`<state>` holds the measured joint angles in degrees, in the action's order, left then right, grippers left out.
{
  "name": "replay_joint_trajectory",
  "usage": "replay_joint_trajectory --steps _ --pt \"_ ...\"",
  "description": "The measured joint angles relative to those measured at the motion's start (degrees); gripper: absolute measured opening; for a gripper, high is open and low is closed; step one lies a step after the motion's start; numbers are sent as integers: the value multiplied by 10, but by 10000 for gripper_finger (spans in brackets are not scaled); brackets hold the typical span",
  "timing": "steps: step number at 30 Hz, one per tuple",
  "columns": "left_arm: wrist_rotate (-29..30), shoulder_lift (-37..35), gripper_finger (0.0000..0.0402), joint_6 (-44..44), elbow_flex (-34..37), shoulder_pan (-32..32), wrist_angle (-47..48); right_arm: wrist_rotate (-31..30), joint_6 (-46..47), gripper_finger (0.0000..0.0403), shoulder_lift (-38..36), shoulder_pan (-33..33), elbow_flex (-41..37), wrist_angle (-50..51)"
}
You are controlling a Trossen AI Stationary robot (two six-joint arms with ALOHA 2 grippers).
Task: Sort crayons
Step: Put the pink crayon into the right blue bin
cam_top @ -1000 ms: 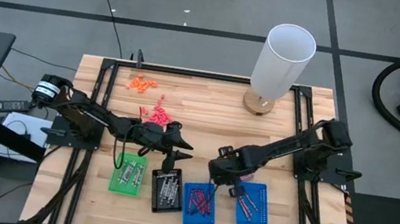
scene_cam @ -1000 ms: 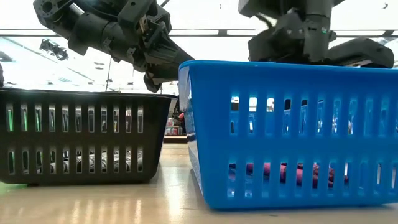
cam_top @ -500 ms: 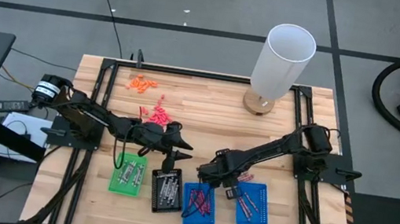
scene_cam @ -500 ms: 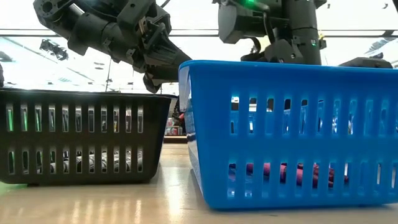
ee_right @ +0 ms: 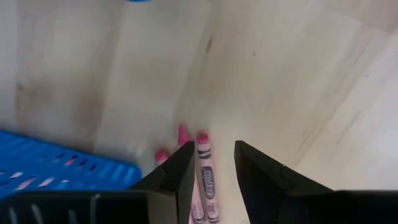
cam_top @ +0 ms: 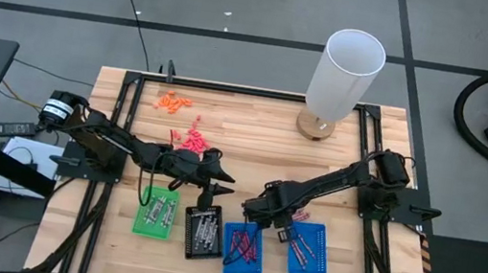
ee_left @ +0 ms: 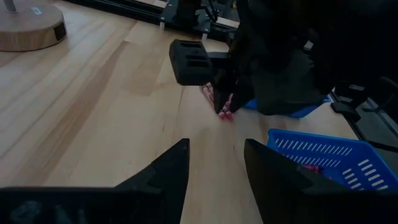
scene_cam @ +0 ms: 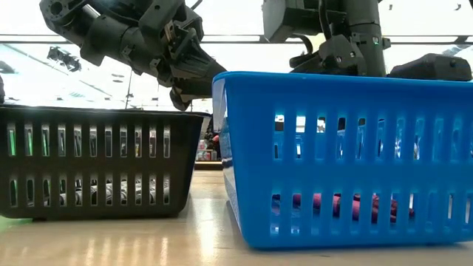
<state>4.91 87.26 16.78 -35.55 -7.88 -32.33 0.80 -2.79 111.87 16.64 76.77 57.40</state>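
From left to right, the left gripper (cam_top: 221, 182) waits spread and empty above the black slotted plastic tray (cam_top: 203, 231), while the right gripper (ee_right: 211, 163), having swung inward, hovers over slim maroon-pink wax crayons (ee_right: 203, 176) beside the blue slotted plastic tray (ee_right: 59, 167), probably nearing a grasp.

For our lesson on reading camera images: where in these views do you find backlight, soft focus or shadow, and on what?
Low view: bright windows behind turn both arms into silhouettes above the blue tray and black tray. Right wrist view: the right gripper is dark and soft-edged, with pink crayons under its fingers looking slightly blurred. Left wrist view: the left gripper is dark, and the other arm shades the table.
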Motion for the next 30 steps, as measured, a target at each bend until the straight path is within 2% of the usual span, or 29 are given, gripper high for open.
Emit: replay_joint_trajectory --steps 19,24,30 --pt "0 0 165 1 0 0 0 -8 -5 122 5 -5 -42 -28" --pt "0 0 165 2 0 0 0 -10 -31 121 5 -15 -42 -37" --pt "0 0 165 2 0 -1 0 -10 -53 89 5 -22 -42 -56"
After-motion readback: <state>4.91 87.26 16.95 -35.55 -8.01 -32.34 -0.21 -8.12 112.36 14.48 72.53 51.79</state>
